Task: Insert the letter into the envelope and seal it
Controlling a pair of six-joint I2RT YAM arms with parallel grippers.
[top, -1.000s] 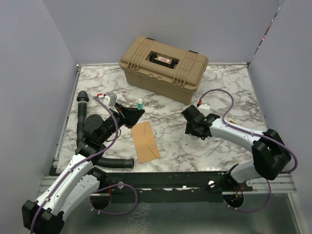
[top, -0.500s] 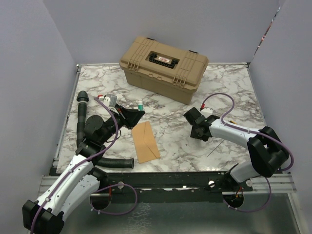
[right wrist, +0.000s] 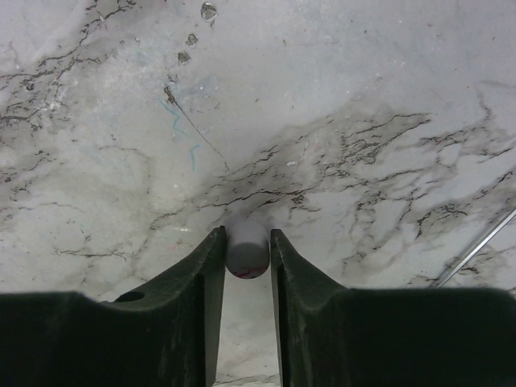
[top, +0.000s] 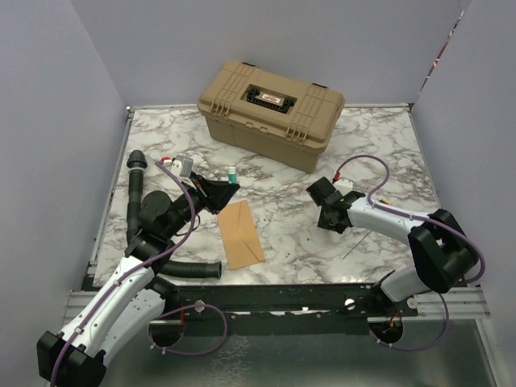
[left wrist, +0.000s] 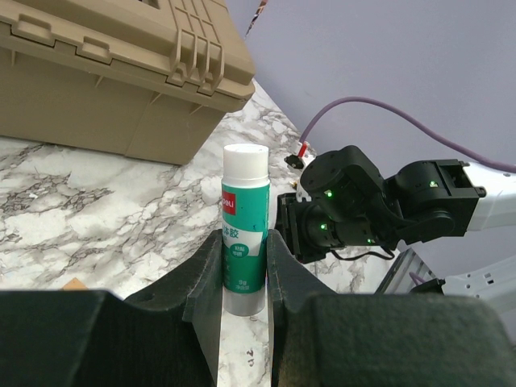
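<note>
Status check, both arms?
Left gripper shut on glue stick. Right gripper shut on small white cylinder. Envelope flat on table, nothing on it; letter not visible.

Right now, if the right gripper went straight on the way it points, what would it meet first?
Probably the marble table: the right gripper points down at it, a small white cylinder between its fingers.

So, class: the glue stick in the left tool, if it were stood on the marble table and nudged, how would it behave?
The glue stick is a tall, narrow cylinder, so it would probably tip easily, then roll. Its glossy plastic body looks rigid but perhaps slippery in the left tool.
</note>
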